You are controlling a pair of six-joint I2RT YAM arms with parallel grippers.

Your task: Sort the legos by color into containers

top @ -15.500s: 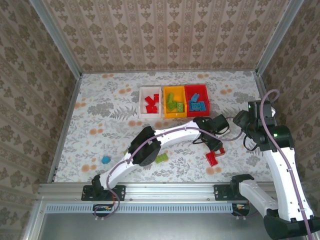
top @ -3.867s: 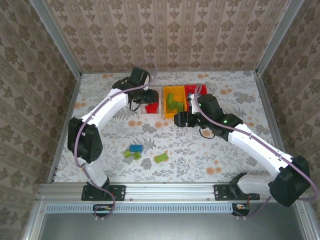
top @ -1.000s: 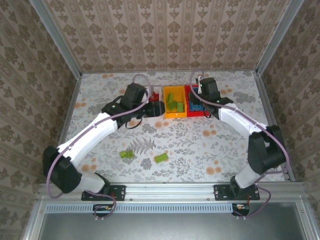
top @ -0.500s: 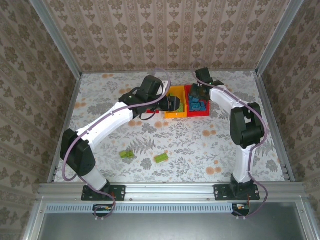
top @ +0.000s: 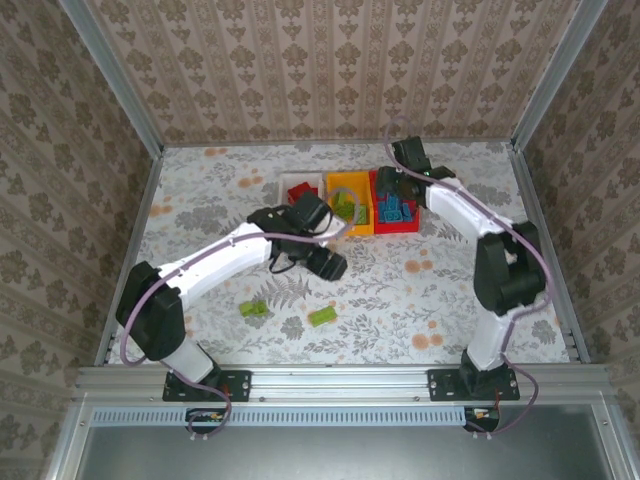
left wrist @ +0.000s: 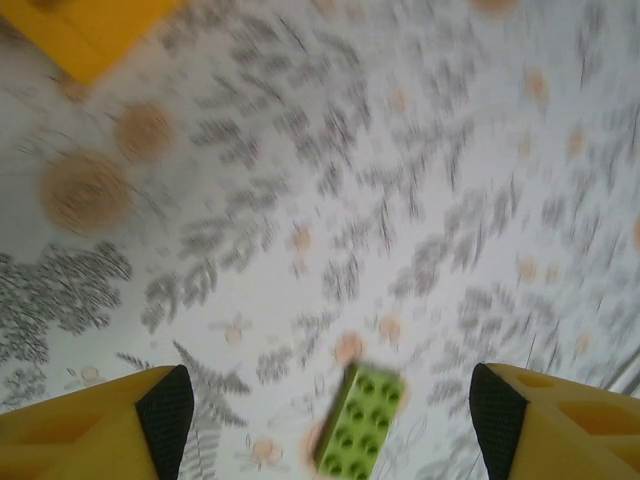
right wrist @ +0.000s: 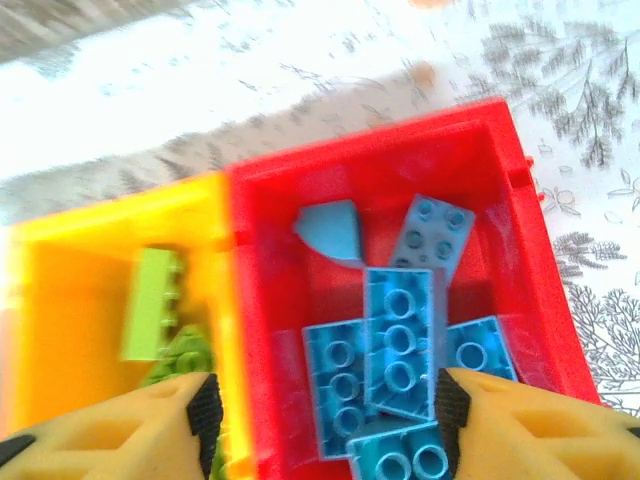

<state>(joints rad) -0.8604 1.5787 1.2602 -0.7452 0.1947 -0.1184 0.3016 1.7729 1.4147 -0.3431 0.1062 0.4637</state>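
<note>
Blue legos (right wrist: pixel 400 345) in red bin (right wrist: pixel 370 150) (right hand (right wrist: pixel 327 410) spread above).

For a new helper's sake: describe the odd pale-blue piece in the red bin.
On the table, go to the red bin next to the yellow bin. Among its studded blue legos, the pale-blue piece is the smooth, rounded one, lying toward the yellow bin's side.

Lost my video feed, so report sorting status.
Left gripper open, empty. Right gripper open over red bin of blue bricks. Two green bricks unsorted on table.
</note>
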